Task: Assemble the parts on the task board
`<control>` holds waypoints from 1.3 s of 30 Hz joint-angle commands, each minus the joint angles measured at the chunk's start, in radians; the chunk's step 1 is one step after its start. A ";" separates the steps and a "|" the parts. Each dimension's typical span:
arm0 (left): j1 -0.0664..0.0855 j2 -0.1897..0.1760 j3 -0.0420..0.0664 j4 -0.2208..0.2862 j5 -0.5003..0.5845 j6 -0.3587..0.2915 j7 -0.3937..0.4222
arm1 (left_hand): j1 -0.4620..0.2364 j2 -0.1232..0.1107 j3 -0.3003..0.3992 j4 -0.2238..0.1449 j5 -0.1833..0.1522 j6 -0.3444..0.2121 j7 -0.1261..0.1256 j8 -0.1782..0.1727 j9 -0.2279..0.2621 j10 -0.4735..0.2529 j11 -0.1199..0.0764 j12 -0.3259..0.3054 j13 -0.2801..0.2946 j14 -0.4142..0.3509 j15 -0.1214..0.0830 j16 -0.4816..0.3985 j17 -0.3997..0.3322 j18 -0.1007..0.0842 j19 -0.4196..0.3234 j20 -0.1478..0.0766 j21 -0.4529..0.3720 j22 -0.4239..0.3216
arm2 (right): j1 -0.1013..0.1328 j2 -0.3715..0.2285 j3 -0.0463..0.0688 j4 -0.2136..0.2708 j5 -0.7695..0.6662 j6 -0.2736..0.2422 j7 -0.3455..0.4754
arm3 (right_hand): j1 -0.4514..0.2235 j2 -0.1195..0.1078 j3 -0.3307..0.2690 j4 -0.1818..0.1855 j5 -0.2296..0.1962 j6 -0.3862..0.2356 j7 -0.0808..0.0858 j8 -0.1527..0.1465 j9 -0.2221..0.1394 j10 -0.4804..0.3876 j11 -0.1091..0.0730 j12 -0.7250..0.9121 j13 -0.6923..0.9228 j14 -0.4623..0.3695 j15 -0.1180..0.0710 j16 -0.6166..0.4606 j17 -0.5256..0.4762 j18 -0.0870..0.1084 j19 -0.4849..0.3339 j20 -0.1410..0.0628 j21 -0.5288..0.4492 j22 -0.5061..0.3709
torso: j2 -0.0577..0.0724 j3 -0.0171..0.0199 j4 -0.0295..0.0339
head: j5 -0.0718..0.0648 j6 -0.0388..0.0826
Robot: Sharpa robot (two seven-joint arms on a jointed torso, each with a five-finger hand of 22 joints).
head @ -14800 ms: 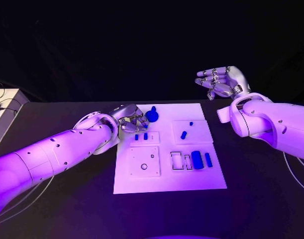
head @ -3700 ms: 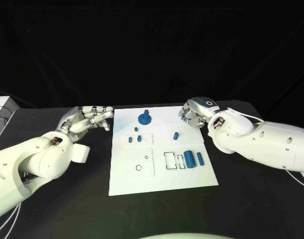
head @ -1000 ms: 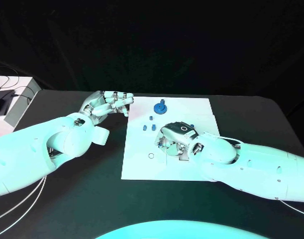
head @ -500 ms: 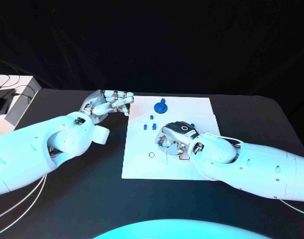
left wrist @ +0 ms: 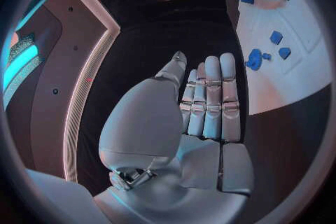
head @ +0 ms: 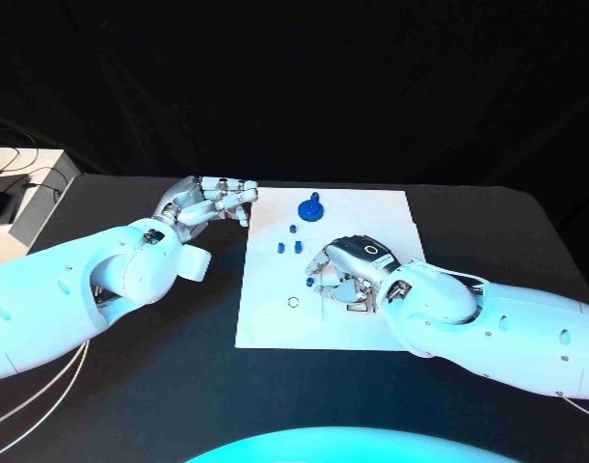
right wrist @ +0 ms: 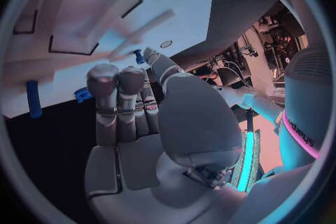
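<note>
The left hand (head: 208, 201) hovers over the black table (head: 127, 357) just beside the far-left corner of the task board (head: 274, 323); its fingers lie straight and pressed side by side, with nothing in them, as the left wrist view confirms (left wrist: 203, 106). The task board occupies the middle of the table. Near its far edge stands a round blue part with a peg (head: 311, 207); nearer, a small blue pin (head: 293, 230) lies loose on the board, and a pair of small blue blocks (head: 287, 247) stand set in a small plate. The right hand (head: 354, 273) is set down over the middle of the board, fingers curled toward the surface, with a short blue peg (head: 311, 283) at its fingertips. In the right wrist view (right wrist: 140, 106) the thumb tip touches this peg (right wrist: 139, 56); whether it is pinched or only touched cannot be told. The parts appear to be small, rigid, light plastic with smooth faces, so they will likely slip or roll; take each by opposite sides with the fingertips, low on the body. A small round hole (head: 293, 302) lies near-left of the right hand. Open table remains on both sides of the board; the right forearm covers the board's near-right region.
</note>
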 commanded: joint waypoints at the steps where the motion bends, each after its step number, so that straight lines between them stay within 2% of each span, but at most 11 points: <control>1: 0.000 0.002 0.001 -0.001 -0.003 0.012 0.006 | 0.003 0.004 0.000 0.007 0.004 -0.004 0.007 0.004 0.001 -0.003 0.000 -0.003 -0.001 0.004 -0.001 -0.006 0.001 -0.005 0.008 -0.001 -0.006 0.001 | 0.013 -0.022 0.006 0.015 0.058 -0.061 0.020 | 0.010 -0.003 -0.010 0.005 0.001 -0.011 0.000 -0.003 -0.001 0.003 -0.003 -0.003 -0.001 -0.001 0.006 -0.001 -0.002 0.021 0.056 0.006 0.005 -0.002 | -0.001 -0.0006 -0.0006 | -0.004 0.004; 3: 0.000 0.002 0.001 -0.003 -0.003 0.011 0.006 | 0.003 0.004 0.000 0.007 0.004 -0.004 0.007 0.004 0.001 -0.003 0.000 -0.003 -0.001 0.004 -0.001 -0.006 0.001 -0.005 0.008 -0.001 -0.006 0.001 | 0.027 -0.040 0.010 0.021 0.101 -0.061 0.026 | 0.006 -0.011 -0.042 0.015 0.018 -0.044 0.000 -0.003 -0.002 -0.008 -0.001 -0.003 0.000 -0.002 0.007 -0.001 -0.003 0.023 0.055 0.006 0.000 -0.007 | -0.001 -0.0006 -0.0010 | -0.006 0.006; 5: 0.000 0.002 0.001 -0.003 -0.003 0.011 0.006 | 0.003 0.004 0.000 0.007 0.004 -0.004 0.007 0.004 0.001 -0.003 0.000 -0.003 -0.001 0.004 -0.001 -0.006 0.001 -0.005 0.008 -0.001 -0.006 0.001 | 0.044 -0.062 0.014 0.026 0.149 -0.056 0.032 | 0.023 -0.004 -0.092 0.029 0.023 -0.048 0.001 -0.003 -0.001 -0.017 0.002 -0.003 0.000 -0.002 0.009 0.001 -0.004 0.025 0.055 0.009 0.002 -0.011 | -0.001 -0.0008 -0.0010 | -0.010 0.009; 7: 0.000 0.002 0.001 -0.004 -0.003 0.011 0.006 | 0.003 0.004 0.000 0.007 0.004 -0.004 0.007 0.004 0.001 -0.003 0.000 -0.003 -0.001 0.004 -0.001 -0.006 0.001 -0.005 0.008 -0.001 -0.006 0.001 | 0.061 -0.083 0.018 0.029 0.183 -0.046 0.039 | 0.032 0.003 -0.106 0.036 0.024 -0.049 0.002 -0.003 -0.001 -0.002 -0.002 -0.002 0.000 -0.001 0.007 0.003 -0.004 0.024 0.055 0.008 0.008 -0.012 | -0.001 -0.0008 0.0003 | -0.014 0.013; 12: 0.000 0.003 0.001 -0.006 -0.003 0.012 0.007 | 0.003 0.004 0.000 0.007 0.004 -0.004 0.007 0.004 0.001 -0.003 0.000 -0.003 -0.001 0.004 -0.001 -0.006 0.001 -0.005 0.008 -0.001 -0.006 0.001 | 0.117 -0.132 0.026 0.016 0.222 0.019 0.060 | 0.056 0.030 -0.049 0.016 0.024 -0.026 0.009 -0.003 -0.001 0.120 -0.029 0.004 0.002 0.002 -0.010 0.011 -0.001 0.012 0.058 -0.004 0.045 0.001 | -0.001 -0.0008 -0.0012 | -0.023 0.018; 16: 0.000 0.006 0.001 -0.008 -0.003 0.016 0.010 | 0.003 0.002 -0.002 0.008 0.004 -0.004 0.006 0.004 0.001 -0.004 0.000 -0.003 -0.001 0.004 0.000 -0.008 0.001 -0.005 0.009 -0.001 -0.009 0.002 | 0.158 -0.153 0.029 -0.016 0.203 0.095 0.054 | 0.017 0.003 -0.028 0.015 0.028 -0.033 0.010 -0.004 -0.003 0.093 -0.022 -0.004 0.000 -0.002 -0.007 0.013 0.001 0.003 0.055 -0.011 0.048 0.002 | -0.001 -0.0006 -0.0007 | -0.031 0.023; 19: 0.000 0.008 0.001 -0.010 -0.003 0.019 0.011 | 0.003 0.002 -0.002 0.008 0.004 -0.004 0.006 0.004 0.001 -0.004 0.000 -0.003 -0.001 0.004 0.000 -0.008 0.001 -0.005 0.009 -0.001 -0.009 0.002 | 0.175 -0.157 0.029 -0.043 0.164 0.152 0.037 | 0.004 -0.012 -0.057 0.022 0.028 -0.046 -0.006 -0.003 -0.002 0.046 -0.015 -0.002 0.001 -0.002 -0.002 0.012 0.001 0.006 0.055 -0.006 0.039 -0.002 | 0.000 -0.0002 0.0007 | -0.035 0.025; 22: 0.000 0.008 0.001 -0.010 -0.002 0.021 0.011 | 0.003 0.002 -0.002 0.008 0.004 -0.004 0.006 0.004 0.001 -0.004 0.000 -0.003 -0.001 0.004 0.000 -0.008 0.001 -0.005 0.009 -0.001 -0.009 0.002 | 0.183 -0.155 0.029 -0.067 0.122 0.206 0.020 | 0.018 -0.017 -0.164 0.056 0.017 -0.066 -0.024 -0.003 -0.001 -0.019 -0.003 0.004 0.001 -0.003 0.007 0.011 0.000 0.014 0.054 0.003 0.018 -0.015 | 0.001 -0.0005 0.0014 | -0.036 0.026; 25: 0.000 0.008 0.001 -0.011 -0.002 0.021 0.011 | 0.003 0.002 -0.002 0.008 0.004 -0.004 0.006 0.004 0.001 -0.004 0.000 -0.003 -0.001 0.004 0.000 -0.008 0.001 -0.005 0.009 -0.001 -0.009 0.002 | 0.187 -0.149 0.028 -0.085 0.090 0.245 0.009 | 0.040 -0.028 -0.188 0.095 0.011 -0.070 -0.030 -0.003 -0.001 -0.036 0.002 0.006 0.001 -0.005 0.010 0.013 0.001 0.017 0.055 0.007 0.017 -0.018 | 0.001 -0.0005 0.0019 | -0.037 0.026; 27: 0.000 0.009 0.001 -0.011 -0.002 0.022 0.011 | 0.003 0.002 -0.002 0.008 0.004 -0.004 0.006 0.004 0.001 -0.004 0.000 -0.003 -0.001 0.004 0.000 -0.008 0.001 -0.005 0.009 -0.001 -0.009 0.002 | 0.188 -0.146 0.027 -0.093 0.080 0.260 0.006 | 0.073 -0.041 -0.199 0.147 0.011 -0.069 -0.029 -0.004 -0.001 -0.040 0.003 0.006 0.000 -0.004 0.011 0.013 -0.001 0.021 0.055 0.009 0.017 -0.024 | 0.000 -0.0007 0.0017 | -0.037 0.025; 39: 0.000 0.008 0.001 -0.012 -0.002 0.021 0.010 | 0.003 0.002 -0.002 0.008 0.004 -0.004 0.006 0.004 0.001 -0.004 0.000 -0.003 -0.001 0.004 0.000 -0.008 0.001 -0.005 0.009 -0.001 -0.009 0.002 | 0.176 -0.121 0.014 -0.120 0.053 0.320 0.006 | 0.066 -0.019 -0.200 0.113 0.019 -0.071 -0.031 -0.003 -0.001 0.001 -0.007 0.004 0.000 -0.003 0.004 0.012 -0.005 0.014 0.055 0.002 0.027 -0.030 | 0.000 -0.0020 0.0024 | -0.039 0.022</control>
